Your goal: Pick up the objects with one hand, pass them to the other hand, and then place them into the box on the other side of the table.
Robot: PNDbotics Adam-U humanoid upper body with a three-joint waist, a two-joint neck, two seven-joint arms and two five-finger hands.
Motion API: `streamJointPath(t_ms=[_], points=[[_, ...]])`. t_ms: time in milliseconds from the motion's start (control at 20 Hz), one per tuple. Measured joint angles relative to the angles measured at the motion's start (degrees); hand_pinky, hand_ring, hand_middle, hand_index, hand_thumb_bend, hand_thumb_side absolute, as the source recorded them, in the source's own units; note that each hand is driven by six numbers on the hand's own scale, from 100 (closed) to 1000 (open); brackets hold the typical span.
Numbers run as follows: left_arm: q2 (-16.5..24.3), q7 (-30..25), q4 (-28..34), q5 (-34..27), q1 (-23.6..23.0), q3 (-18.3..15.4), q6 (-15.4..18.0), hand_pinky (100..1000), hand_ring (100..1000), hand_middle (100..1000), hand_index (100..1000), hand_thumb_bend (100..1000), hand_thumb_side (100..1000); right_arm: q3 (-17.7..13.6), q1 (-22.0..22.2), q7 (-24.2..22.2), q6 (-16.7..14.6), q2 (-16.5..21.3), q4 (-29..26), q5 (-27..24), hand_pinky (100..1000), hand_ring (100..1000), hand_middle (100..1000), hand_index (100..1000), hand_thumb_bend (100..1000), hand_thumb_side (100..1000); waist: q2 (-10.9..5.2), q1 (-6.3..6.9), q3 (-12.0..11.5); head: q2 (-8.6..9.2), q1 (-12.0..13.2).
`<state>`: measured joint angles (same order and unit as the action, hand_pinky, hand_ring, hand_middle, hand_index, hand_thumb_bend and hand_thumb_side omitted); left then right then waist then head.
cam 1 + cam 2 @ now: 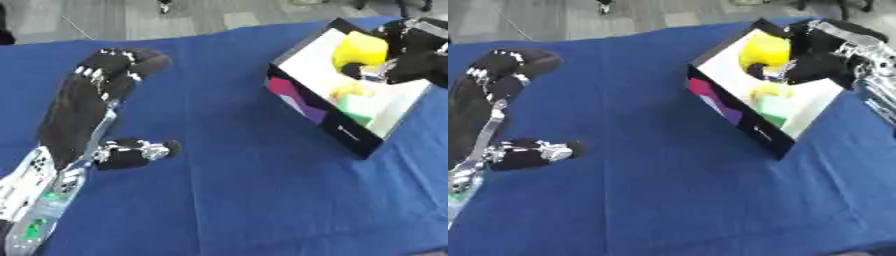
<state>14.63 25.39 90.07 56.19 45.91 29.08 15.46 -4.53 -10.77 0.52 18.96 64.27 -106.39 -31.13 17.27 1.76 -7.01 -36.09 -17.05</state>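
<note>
left hand [83,107]: relaxed, empty, held above blue cloth [236,190] | right hand [820,52]: gripping yellow block [765,50] over box [737,112] | box: yellow and green bits inside

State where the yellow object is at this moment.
The yellow object is above the box on the robot's right side of the blue table, at the box's far end, with the right robot hand against it.

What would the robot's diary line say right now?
right robot hand: above box, gripping yellow object | left robot hand: empty, over blue table | box holds green object
</note>
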Motion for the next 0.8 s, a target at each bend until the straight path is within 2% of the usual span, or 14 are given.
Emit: streamJointPath(t_ms=[150, 250, 600, 800], points=[[0.0, 0.0, 0.4, -0.2, 0.0, 0.0, 0.0, 737, 709, 706, 849, 1000, 163, -0.4, 0.2, 0.7, -1.3, 0.0, 2.1, 2.5, 772, 629, 354, 650, 507, 100, 0.0, 0.0, 0.0, 0.02, 0.0], [0.0, 0.0, 0.5, -0.2, 0.0, 0.0, 0.0, 737, 709, 706, 849, 1000, 164, -0.5, 0.3, 1.0, -2.1, 0.0, 3.5, 4.4, 783, 672, 419, 696, 537, 100, 0.01, 0.0, -0.1, 0.03, 0.0], [0.0, 0.0, 0.7, -0.2, 0.0, -0.2, 0.0, 737, 710, 706, 849, 1000, 164, -1.1, 0.7, 2.0, -4.8, 0.0, 8.1, 12.0, 834, 808, 695, 884, 669, 100, 0.02, 0.12, -0.1, 0.04, 0.0], [0.0, 0.0, 0.7, -0.2, 0.0, -0.3, 0.0, 737, 710, 707, 849, 1000, 164, -1.5, 1.2, 2.4, -5.8, 0.0, 10.1, 15.2, 841, 836, 739, 908, 691, 100, 0.02, 0.25, 0.1, 0.04, 0.0]])
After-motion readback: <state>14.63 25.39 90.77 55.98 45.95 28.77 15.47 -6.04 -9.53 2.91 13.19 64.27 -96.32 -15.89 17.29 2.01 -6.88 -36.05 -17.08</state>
